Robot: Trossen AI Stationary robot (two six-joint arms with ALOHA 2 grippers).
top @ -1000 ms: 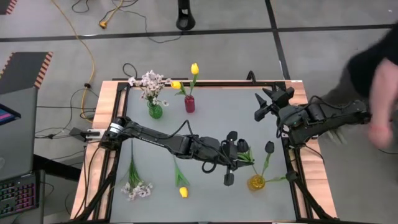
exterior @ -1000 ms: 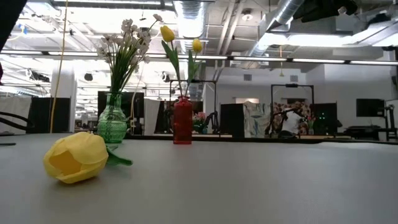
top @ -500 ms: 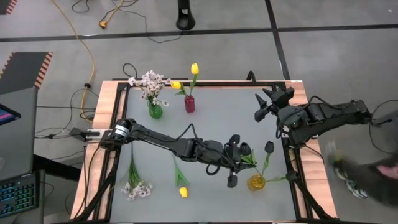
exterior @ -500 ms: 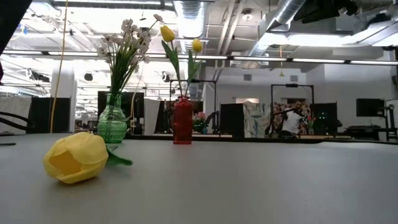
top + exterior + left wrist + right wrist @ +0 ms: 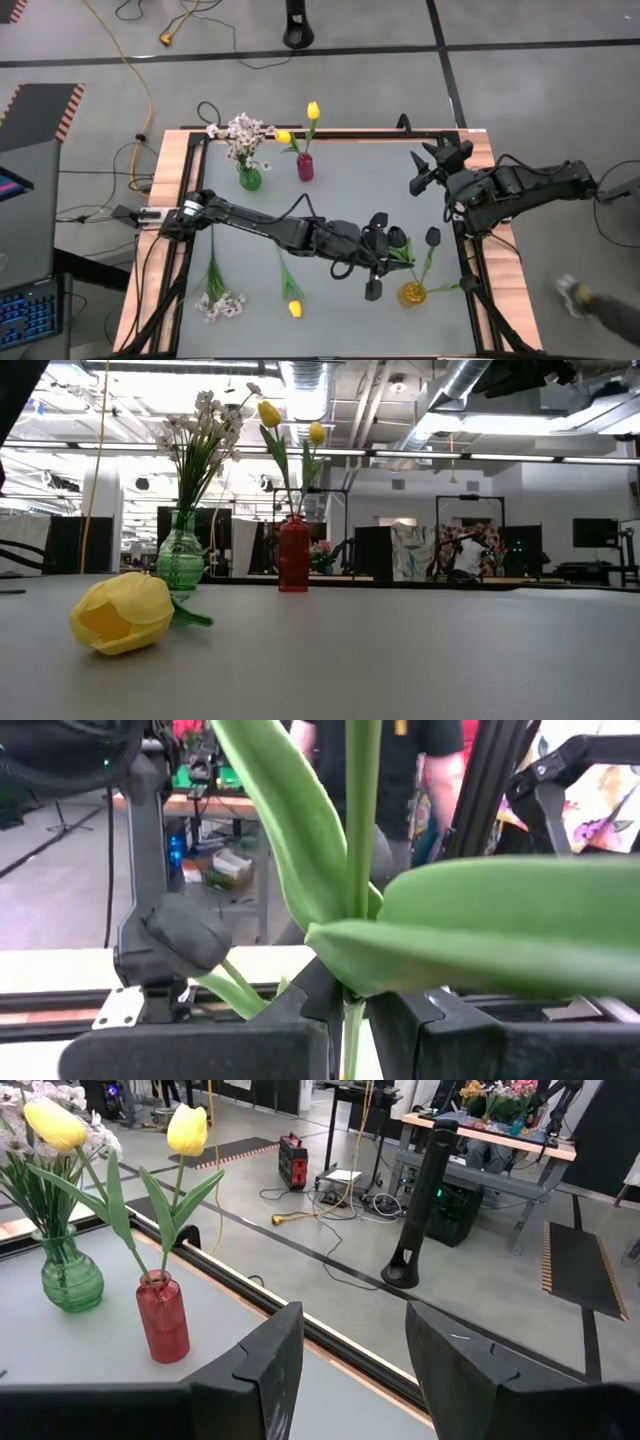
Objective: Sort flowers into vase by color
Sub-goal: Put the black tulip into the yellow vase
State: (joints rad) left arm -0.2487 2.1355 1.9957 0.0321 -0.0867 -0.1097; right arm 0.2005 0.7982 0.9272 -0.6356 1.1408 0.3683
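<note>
Surface (image 5: 340, 200): grey, carrying three vases; the yellow vase (image 5: 412, 293) serves as landmark.
Left arm (image 5: 260, 225): stretched across the surface, its left gripper (image 5: 385, 262) just beside the yellow vase.
Right arm (image 5: 520, 190): waiting well beyond the yellow vase at the surface's edge; right gripper (image 5: 432, 165) with fingers apart, holding nothing.
Left fingers: clamped on the green stem (image 5: 352, 1020) of a dark tulip (image 5: 397, 238).
Step in hand: likely bringing this dark tulip to the yellow vase, where another dark tulip (image 5: 433, 237) already stands.
Next move: probably calls for lining the stem end over the vase mouth, then lowering.
Left over: a yellow tulip (image 5: 294, 306) and white spray (image 5: 222, 304) lie well apart from the yellow vase.
Views: the left wrist view alone shows the pinch on the stem; the low view shows the green vase (image 5: 180, 555) and red vase (image 5: 293, 555) filled, the right gripper at its top right.
</note>
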